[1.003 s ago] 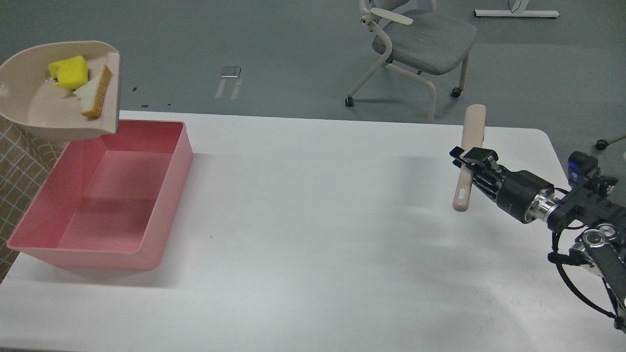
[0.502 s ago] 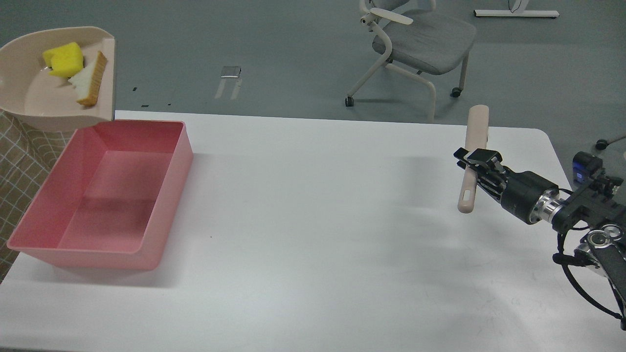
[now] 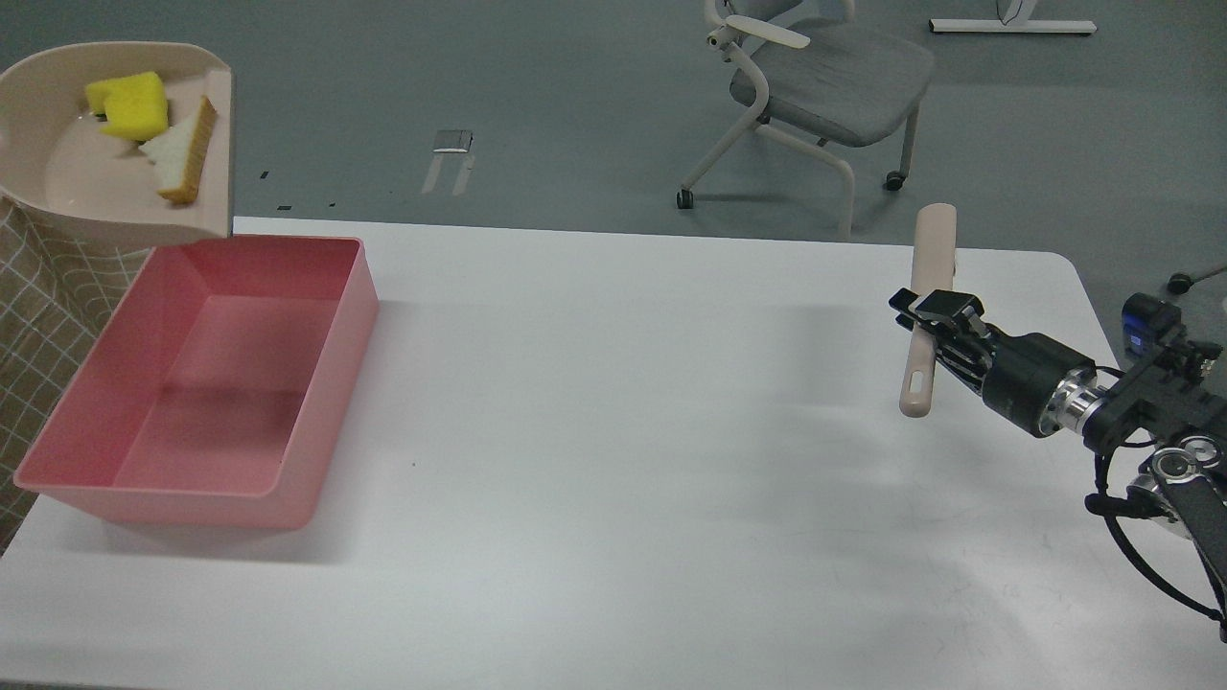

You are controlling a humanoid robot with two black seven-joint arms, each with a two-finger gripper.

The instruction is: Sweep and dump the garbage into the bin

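Note:
A beige dustpan (image 3: 57, 216) hangs in the air at the top left, above the far left corner of the pink bin (image 3: 326, 383). The yellow sponge block (image 3: 127, 103) and the triangular bread slice (image 3: 182, 153) lie in the pan. The bin stands empty on the left of the white table (image 3: 623, 431). My left gripper is out of view; whatever holds the pan is hidden. My right gripper (image 3: 928, 311) is at the right, shut on a beige brush handle (image 3: 928, 307) that stands nearly upright above the table.
A grey office chair (image 3: 815, 86) stands on the floor beyond the table's far edge. A checked cloth (image 3: 38, 316) hangs at the left edge beside the bin. The table's right edge runs just past my right arm.
The dustpan with the sponge and bread rose and then shifted slightly right, staying over the bin's far left corner. The right gripper with the handle drifted slightly right.

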